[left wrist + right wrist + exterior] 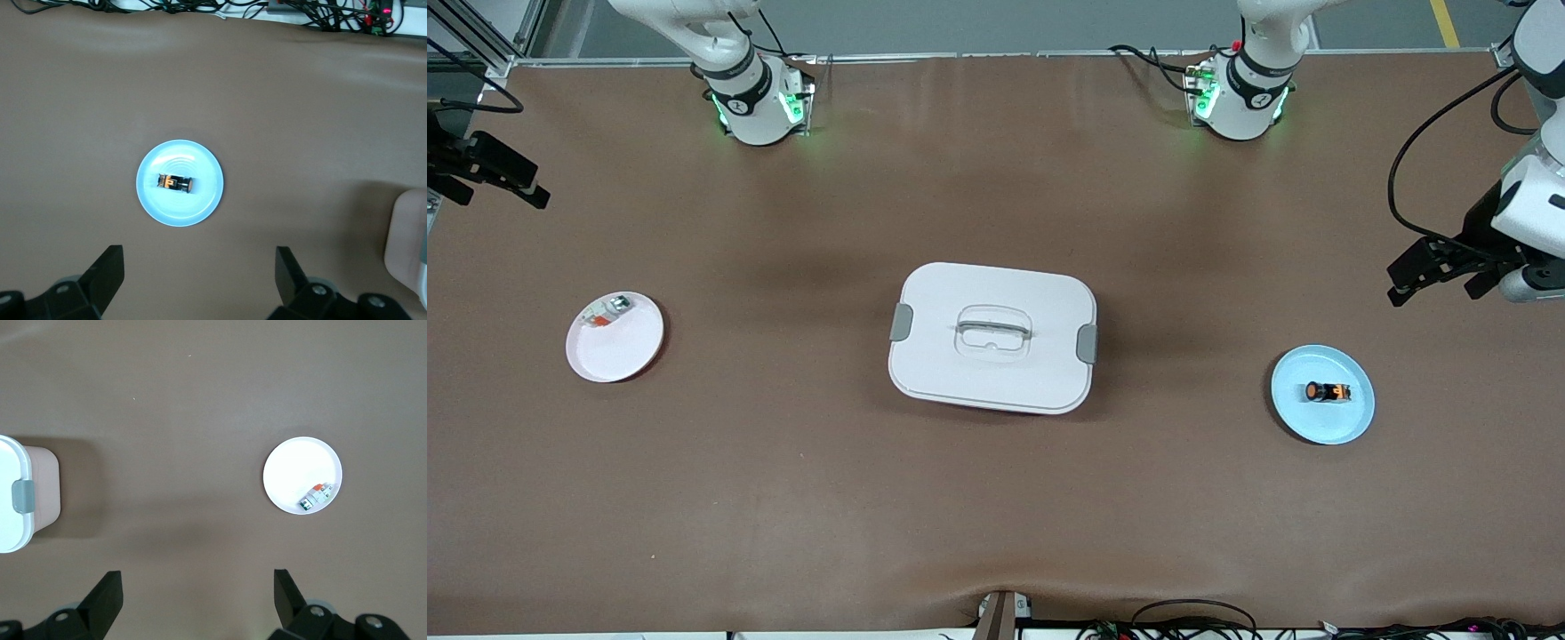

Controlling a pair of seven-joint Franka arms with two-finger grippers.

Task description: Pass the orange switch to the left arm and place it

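Observation:
The orange switch (1327,391) lies on its side on a blue plate (1316,425) toward the left arm's end of the table. In the left wrist view the orange switch (175,183) rests in the middle of that blue plate (200,203). My left gripper (1396,283) hangs open and empty in the air beside the plate; its fingers (107,270) stand wide apart. The white box (992,336) with grey clips sits closed at mid-table. My right gripper (503,191) hovers open and empty at the right arm's end of the table, its fingers (107,593) also wide apart.
A pink plate (618,351) holding a small silver-and-red piece (607,311) lies toward the right arm's end; both the plate (293,470) and the piece (315,497) show in the right wrist view. The box's corner (13,493) shows there too. Cables run along the table's front edge.

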